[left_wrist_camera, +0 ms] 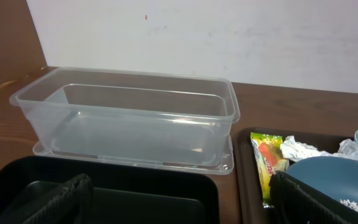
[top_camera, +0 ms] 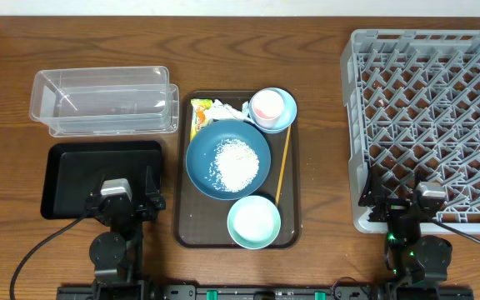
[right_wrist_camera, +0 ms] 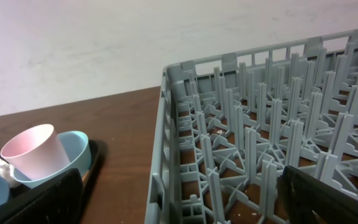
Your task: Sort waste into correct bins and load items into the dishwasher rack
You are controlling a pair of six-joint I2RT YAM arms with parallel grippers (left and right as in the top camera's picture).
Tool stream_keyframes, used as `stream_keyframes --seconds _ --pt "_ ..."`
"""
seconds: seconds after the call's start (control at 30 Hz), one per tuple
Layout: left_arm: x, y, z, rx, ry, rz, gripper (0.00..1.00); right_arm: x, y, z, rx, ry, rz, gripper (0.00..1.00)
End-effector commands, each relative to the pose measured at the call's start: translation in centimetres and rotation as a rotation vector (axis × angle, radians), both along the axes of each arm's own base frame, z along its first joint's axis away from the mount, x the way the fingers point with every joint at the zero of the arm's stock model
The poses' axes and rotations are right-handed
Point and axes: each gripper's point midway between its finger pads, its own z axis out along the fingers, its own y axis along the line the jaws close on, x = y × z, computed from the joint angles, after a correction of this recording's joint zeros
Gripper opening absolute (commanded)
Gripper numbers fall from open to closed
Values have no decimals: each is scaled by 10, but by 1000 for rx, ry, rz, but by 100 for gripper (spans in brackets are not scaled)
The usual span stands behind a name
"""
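On the brown serving tray, a large dark blue bowl (top_camera: 207, 158) holds loose white rice (top_camera: 236, 164). A pale blue bowl (top_camera: 254, 222) sits in front of it. Behind it, a pink cup (top_camera: 267, 106) rests in another pale blue bowl (top_camera: 288, 117). The yellow-green wrapper (top_camera: 200, 112) and crumpled tissue (top_camera: 227, 110) lie at the tray's back left, and the chopstick (top_camera: 282, 167) along its right side. My left gripper (top_camera: 125, 185) hangs open over the black tray (top_camera: 65, 179), in front of the clear tub (top_camera: 102, 100). My right gripper (top_camera: 408, 185) is open over the front left corner of the grey rack (top_camera: 432, 117).
The brown serving tray (top_camera: 182, 225) stands between the bins and the rack. A strip of bare wooden table (top_camera: 323, 167) separates it from the rack. A white wall (left_wrist_camera: 197, 31) runs behind the table.
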Motion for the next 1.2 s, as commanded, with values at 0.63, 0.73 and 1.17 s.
stream_keyframes --seconds 0.63,0.73,1.17 --pt "1 2 -10 1 13 8 93 0 1 0 -14 -3 5 99" --pt "0 -42 -12 -259 22 -216 93 0 1 0 -14 -3 6 99" --pt "-72 -161 52 -768 128 -1014 93 0 1 0 -14 -3 5 99"
